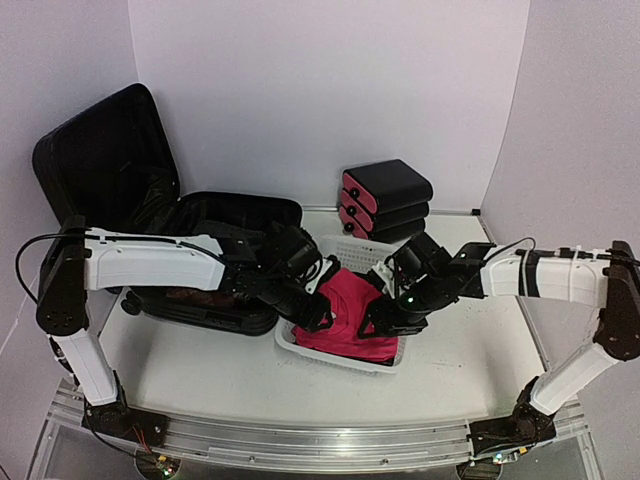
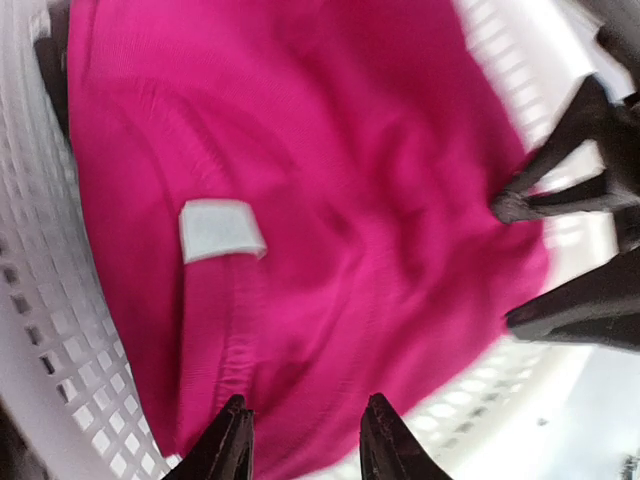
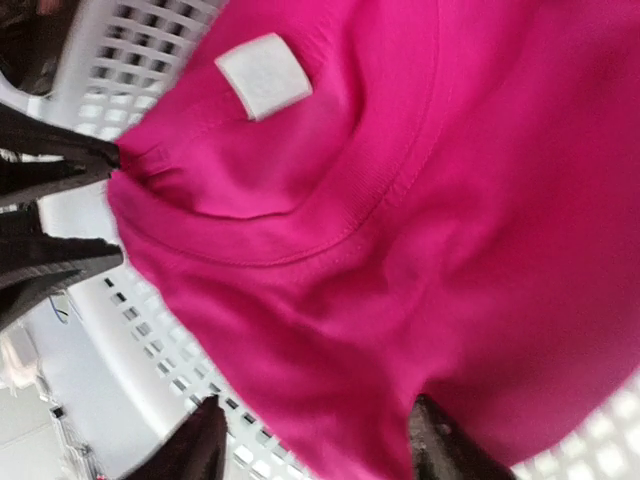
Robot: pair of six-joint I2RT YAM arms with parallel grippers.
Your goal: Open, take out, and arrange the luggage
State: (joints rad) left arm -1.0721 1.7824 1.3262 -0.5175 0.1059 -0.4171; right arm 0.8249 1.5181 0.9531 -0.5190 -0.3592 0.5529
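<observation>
Two robot arms meet over a laundry basket beside the luggage (image 1: 230, 212), a large black hard-shell suitcase lying open at the left rear of the table (image 1: 200, 375). Its lid (image 1: 105, 155) is tipped up against the left wall and its base lies flat on the tabletop, one small wheel (image 1: 130, 305) showing at the near left corner. Just right of the case, a white mesh basket (image 1: 350, 250) holds a crumpled bright pink T-shirt (image 1: 345, 315), with its collar and white neck label (image 3: 265, 75) facing up. The left gripper (image 1: 322, 318) extends across the front of the suitcase and hangs over the shirt's left edge. Its fingers are partly apart and nothing is clamped between them. The right gripper (image 1: 372, 325) comes in from the opposite side with its fingers spread wider, the shirt lying beneath the gap, and it has no grip on the cloth either. The two grippers face each other closely across the garment. Behind the basket, three black boxes with pink fronts (image 1: 385, 200) are stacked against the back wall.
</observation>
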